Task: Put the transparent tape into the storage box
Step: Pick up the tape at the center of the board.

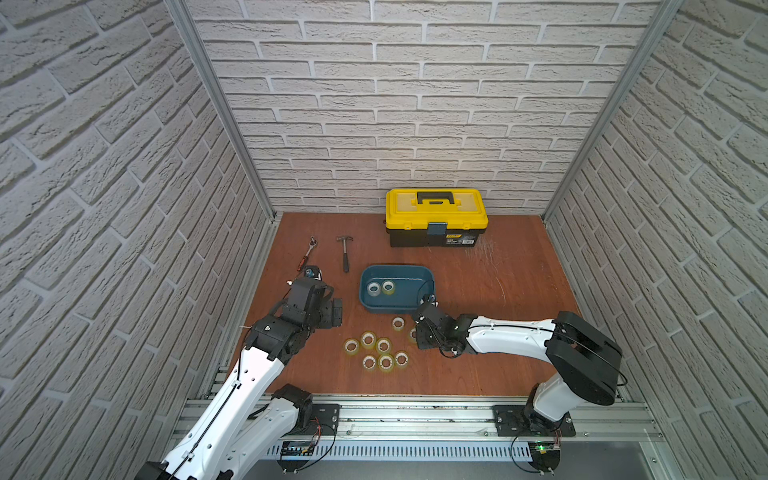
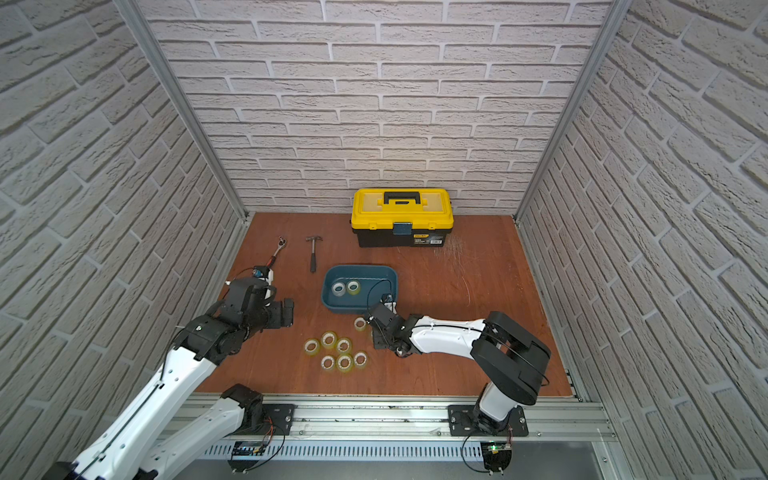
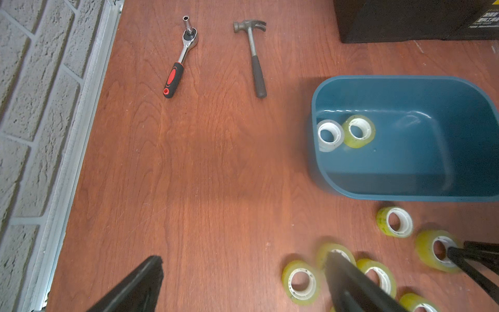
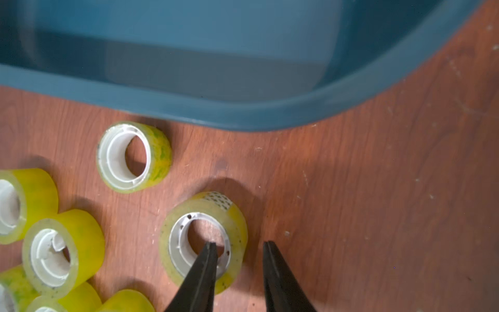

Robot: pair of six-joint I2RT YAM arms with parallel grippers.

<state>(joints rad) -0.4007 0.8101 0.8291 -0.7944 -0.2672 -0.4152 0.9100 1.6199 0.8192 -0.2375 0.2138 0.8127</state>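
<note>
We are at the pick-up step for one more roll. Two rolls already lie in the box [image 1: 409, 293], a greyish one [image 3: 324, 147] touching a yellow one [image 3: 370, 135] at one end of its floor. A cluster of six [image 1: 382, 345] sits on the table [image 1: 498, 291] in front of it, and a single roll [image 1: 398, 323] lies close to the box's front wall. Our right gripper [image 4: 239, 244] is down at the eighth loose one, the tape roll [image 4: 175, 243], which lies flat on the table near the box's front rim. One finger [image 4: 208, 259] reaches into the roll's core and the other stands outside its wall. We see a sliver of table between that outer finger and the roll, so the jaws are parted and nothing is pinched yet. Our left gripper [image 3: 243, 270] hangs off to the side of the loose rolls with its fingers spread wide, holding nothing. As we judge it, the next move is to close the right jaws on the roll's wall until the hold is firm. Then we lift straight up so the neighbouring roll is not dragged along. After that we carry the roll high enough to clear the rim and let it go over the bare part of the box floor. The grip takes only one thin side of the ring, so we expect the roll may swing or tilt as it rises.
</note>
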